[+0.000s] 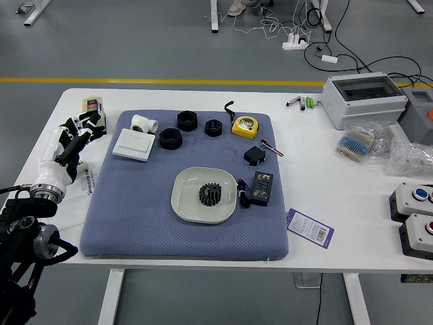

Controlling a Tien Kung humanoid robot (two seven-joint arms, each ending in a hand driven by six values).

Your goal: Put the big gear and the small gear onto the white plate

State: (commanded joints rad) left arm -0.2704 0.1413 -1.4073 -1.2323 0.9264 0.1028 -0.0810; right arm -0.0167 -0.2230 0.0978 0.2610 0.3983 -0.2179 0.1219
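Observation:
The left hand (84, 130) is over the table's left side, beyond the mat and well away from the plate; its fingers are loosely extended and hold nothing. The white plate (180, 203) lies on the blue-grey mat. Dark toothed gear shapes (210, 193) are in the middle of the plate; whether this is one gear or two close together I cannot tell. The right hand is out of view.
Behind the plate are several black round parts (170, 139), a white switch panel (134, 145), a white pipe fitting (143, 124) and a yellow tape measure (245, 126). A black adapter (261, 188) lies right of the plate.

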